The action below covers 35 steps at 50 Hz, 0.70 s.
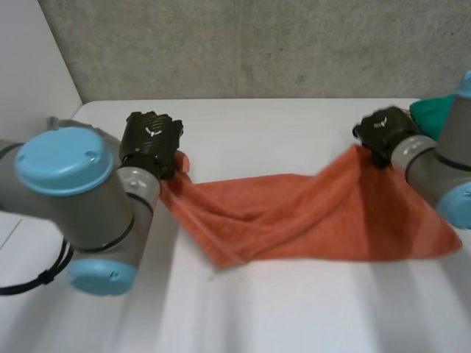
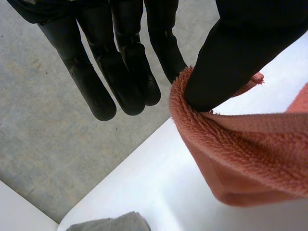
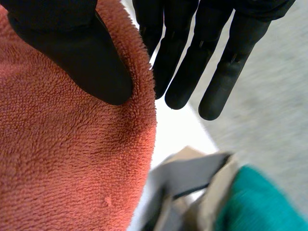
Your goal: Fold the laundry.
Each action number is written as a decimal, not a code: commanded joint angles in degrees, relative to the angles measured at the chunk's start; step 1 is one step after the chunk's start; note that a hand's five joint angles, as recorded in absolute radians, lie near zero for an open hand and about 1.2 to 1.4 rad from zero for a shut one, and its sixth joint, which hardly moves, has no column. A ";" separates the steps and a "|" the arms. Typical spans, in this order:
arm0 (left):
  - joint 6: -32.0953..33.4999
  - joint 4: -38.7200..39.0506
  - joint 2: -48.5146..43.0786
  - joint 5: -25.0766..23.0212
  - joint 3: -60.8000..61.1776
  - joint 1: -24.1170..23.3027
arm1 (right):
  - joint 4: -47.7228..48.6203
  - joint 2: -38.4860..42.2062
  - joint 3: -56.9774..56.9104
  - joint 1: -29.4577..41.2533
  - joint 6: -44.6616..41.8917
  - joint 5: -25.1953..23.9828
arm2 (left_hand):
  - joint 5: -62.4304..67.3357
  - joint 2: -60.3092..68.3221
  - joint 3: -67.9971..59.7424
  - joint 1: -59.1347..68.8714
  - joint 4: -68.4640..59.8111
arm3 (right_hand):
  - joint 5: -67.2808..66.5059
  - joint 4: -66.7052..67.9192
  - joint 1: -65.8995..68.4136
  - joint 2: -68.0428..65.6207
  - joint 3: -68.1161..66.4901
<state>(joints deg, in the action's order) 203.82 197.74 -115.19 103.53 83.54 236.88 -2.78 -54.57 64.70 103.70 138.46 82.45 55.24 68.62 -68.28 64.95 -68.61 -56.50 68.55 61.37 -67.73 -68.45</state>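
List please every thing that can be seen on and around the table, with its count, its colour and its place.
towel: one, orange-red, stretched between the two hands above the table
green cloth: one, green, at the far right edge of the table, behind the right arm
grey and beige thing: one, beside the green cloth; I cannot tell what it is
table: one, white
wall: one, grey, behind the table
left arm: one, grey with light-blue caps
right arm: one, same colours
left hand: black, pinches the towel's left end with thumb and finger
right hand: black, pinches the towel's right end
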 commanded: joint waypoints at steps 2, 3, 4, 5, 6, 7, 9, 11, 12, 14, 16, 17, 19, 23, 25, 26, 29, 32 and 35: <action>-0.62 -0.08 -3.28 3.69 -4.26 -0.28 | 33.25 6.22 0.07 1.59 1.28 2.10 | 14.76 11.38 -11.72 15.05 -11.39 | -6.73 4.68 11.87 -5.50 -4.78; -0.62 -0.08 -3.20 3.70 -4.00 -0.37 | 35.28 6.49 0.51 1.77 1.55 2.02 | 14.76 11.38 -11.72 15.05 -11.39 | 14.48 -16.54 -9.35 15.72 16.44; -0.97 -0.08 -3.02 3.78 -3.39 -0.46 | 36.60 6.93 1.21 1.86 1.55 1.67 | 14.76 11.38 -11.72 15.05 -11.39 | 56.50 -58.55 -51.37 57.73 58.45; -1.23 -0.16 -2.84 3.79 -3.04 -0.46 | 36.35 7.10 1.21 1.77 1.55 1.58 | 14.76 11.38 -11.72 15.05 -11.39 | 56.50 -58.55 -51.37 57.73 58.45; -1.50 -0.16 -2.67 3.79 -2.68 -0.54 | 35.83 7.37 1.21 1.68 1.81 1.49 | 14.76 11.38 -11.72 15.05 -11.39 | 56.50 -58.55 -51.37 57.73 58.45; -1.76 -0.16 -2.32 3.79 -2.42 -0.72 | 34.43 7.46 1.30 1.51 2.07 1.66 | 14.76 11.38 -11.72 15.05 -11.39 | 56.50 -58.55 -51.37 57.73 58.45; -2.73 -0.16 -0.74 3.70 -1.28 -0.55 | 32.06 6.93 1.65 1.59 2.34 1.93 | 14.76 11.38 -11.72 15.05 -11.39 | 56.50 -58.55 -51.37 57.73 58.45; -3.60 -0.16 0.49 3.61 -0.66 -0.72 | 27.07 5.36 2.53 1.68 2.87 2.10 | 14.76 11.38 -11.72 15.05 -11.39 | 56.50 -58.55 -51.37 57.73 58.45; -3.69 -0.16 0.67 3.61 -0.57 -0.72 | 25.38 4.74 2.88 1.60 2.96 2.10 | 14.76 11.38 -11.72 15.05 -11.39 | 56.50 -58.55 -51.37 57.73 58.45; -3.87 -0.25 1.20 3.61 -0.57 -0.90 | 21.43 3.42 3.93 1.24 3.13 2.19 | 14.76 11.38 -11.72 15.05 -11.39 | 56.50 -58.55 -51.37 57.73 58.45; -4.22 -0.25 2.16 3.61 -0.57 -1.25 | 14.93 1.05 6.39 0.10 3.57 2.19 | 14.76 11.38 -11.72 15.05 -11.39 | 56.50 -58.55 -51.37 57.73 58.45; -4.31 -0.16 2.51 3.61 -0.57 -1.42 | 12.82 0.00 7.36 -0.16 4.01 2.10 | 14.76 11.38 -11.72 15.05 -11.39 | 56.50 -58.55 -51.37 57.73 58.45; -4.92 -0.25 3.48 3.61 -0.57 -2.03 | 5.99 -4.03 10.68 -0.78 5.76 1.75 | 14.76 11.38 -11.72 15.05 -11.39 | 56.50 -58.55 -51.37 57.73 58.45; -5.89 -0.25 5.93 3.52 -0.57 -3.00 | -1.78 -9.58 15.97 -0.95 10.50 1.66 | 14.76 11.38 -11.72 15.05 -11.39 | 56.50 -58.55 -51.37 57.73 58.45; -6.16 -0.25 7.17 3.52 -0.57 -3.36 | -3.19 -10.91 17.99 -0.95 13.49 1.49 | 14.76 11.38 -11.72 15.05 -11.39 | 56.50 -58.55 -51.37 57.73 58.45; -6.24 -0.16 7.96 3.52 -0.66 -3.62 | -3.81 -11.87 20.00 -0.95 16.90 1.05 | 14.76 11.38 -11.72 15.05 -11.39 | 56.50 -58.55 -51.37 57.73 58.45; -6.33 -0.25 10.34 3.43 -0.75 -4.50 | -3.73 -12.76 23.96 -0.95 22.62 -0.44 | 14.76 11.38 -11.72 15.05 -11.39 | 55.25 -57.30 -50.11 56.48 57.20; -6.33 -0.16 12.18 3.35 -1.10 -5.73 | -3.11 -12.76 25.99 -0.87 25.45 -2.37 | 14.76 11.38 -11.72 15.05 -11.39 | 52.72 -54.78 -47.59 53.96 54.68; -6.33 -0.16 13.42 3.26 -1.45 -6.43 | -0.57 -12.23 27.32 -0.87 28.00 -4.57 | 14.76 11.38 -11.72 15.05 -11.39 | 48.86 -50.91 -43.73 50.09 50.81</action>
<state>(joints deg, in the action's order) 197.46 197.54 -104.55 106.92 82.65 232.01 -6.95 -67.25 88.09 102.72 159.88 81.81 55.24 68.62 -68.29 64.95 -68.62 -2.80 11.92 13.05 -12.36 -12.34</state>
